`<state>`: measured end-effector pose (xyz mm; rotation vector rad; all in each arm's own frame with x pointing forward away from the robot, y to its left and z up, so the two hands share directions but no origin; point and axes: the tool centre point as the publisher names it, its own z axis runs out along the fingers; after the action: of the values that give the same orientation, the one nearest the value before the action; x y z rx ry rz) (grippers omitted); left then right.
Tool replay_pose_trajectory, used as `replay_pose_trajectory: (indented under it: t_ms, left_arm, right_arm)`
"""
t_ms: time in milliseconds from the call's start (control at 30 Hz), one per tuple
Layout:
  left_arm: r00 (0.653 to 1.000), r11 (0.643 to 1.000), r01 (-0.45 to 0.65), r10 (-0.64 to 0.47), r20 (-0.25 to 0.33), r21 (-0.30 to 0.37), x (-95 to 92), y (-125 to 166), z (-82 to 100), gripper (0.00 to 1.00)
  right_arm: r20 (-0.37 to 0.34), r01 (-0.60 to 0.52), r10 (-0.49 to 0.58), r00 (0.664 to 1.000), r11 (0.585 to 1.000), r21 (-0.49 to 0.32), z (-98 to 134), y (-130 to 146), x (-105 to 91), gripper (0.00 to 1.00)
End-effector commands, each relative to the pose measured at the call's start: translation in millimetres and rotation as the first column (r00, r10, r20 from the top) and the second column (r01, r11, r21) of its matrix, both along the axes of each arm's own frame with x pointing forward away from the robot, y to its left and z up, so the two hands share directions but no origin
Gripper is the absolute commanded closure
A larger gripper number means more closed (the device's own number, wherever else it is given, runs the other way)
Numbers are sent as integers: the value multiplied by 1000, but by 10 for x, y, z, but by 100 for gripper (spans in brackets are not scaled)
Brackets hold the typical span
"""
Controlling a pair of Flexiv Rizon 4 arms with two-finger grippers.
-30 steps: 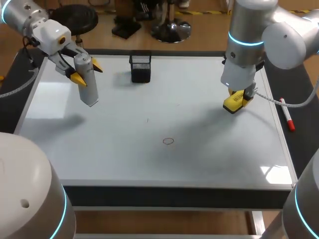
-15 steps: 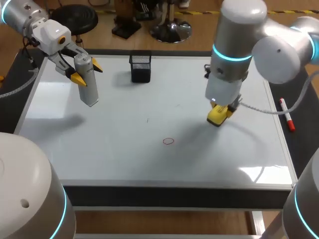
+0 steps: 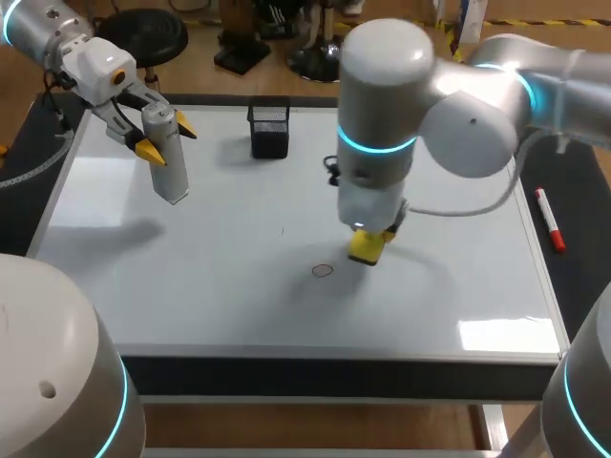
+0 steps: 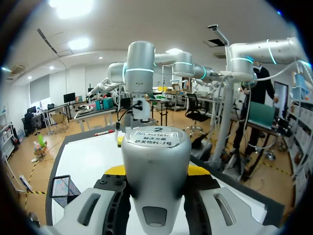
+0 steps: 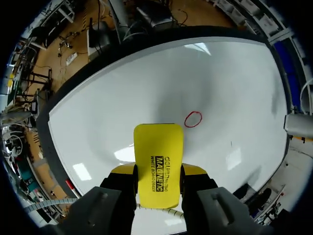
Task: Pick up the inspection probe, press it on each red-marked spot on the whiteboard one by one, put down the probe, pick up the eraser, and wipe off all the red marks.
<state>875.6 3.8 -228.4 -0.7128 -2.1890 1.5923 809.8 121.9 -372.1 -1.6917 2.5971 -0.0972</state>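
Observation:
The grey cylindrical inspection probe (image 3: 168, 157) hangs above the whiteboard's far left part, my left gripper (image 3: 160, 138) shut on it; in the left wrist view the probe (image 4: 155, 161) fills the space between the fingers. My right gripper (image 3: 368, 239) is shut on the yellow eraser (image 3: 366, 247), held over the middle of the whiteboard (image 3: 191, 286). A small red circle mark (image 3: 323, 270) lies on the board just left of the eraser. In the right wrist view the eraser (image 5: 158, 161) sticks out ahead of the fingers, with the red circle (image 5: 192, 119) a little beyond its tip.
A black mesh holder (image 3: 269, 128) stands at the board's far edge. A red marker pen (image 3: 549, 218) lies off the board's right edge. A faint short stroke (image 3: 283, 230) shows near the board's middle.
My right arm has swept left and toward the near side with the eraser, from the board's right part to beside the red circle. The left arm and probe have kept still.

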Motion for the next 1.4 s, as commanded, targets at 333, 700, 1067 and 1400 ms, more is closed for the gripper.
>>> replay_pose_trajectory:
  t_ms: [333,700,1067,1400]
  left_arm:
    - [1000,1000,0,0,1,3,-4,-4,16,100]
    - [1000,1000,0,0,1,3,-4,-4,16,100]
    - [1000,1000,0,0,1,3,-4,-4,16,100]
    - [1000,1000,0,0,1,3,-4,-4,16,100]
  right_arm:
    - [-29,-167,167,986,986,-20,-167,673,-132,100]
    - [-39,-300,300,953,954,-16,-307,1049,-256,100]
    - [-49,-333,332,942,943,-2,-489,1129,-261,100]
    - [-82,-313,313,946,950,12,-598,1014,-215,100]
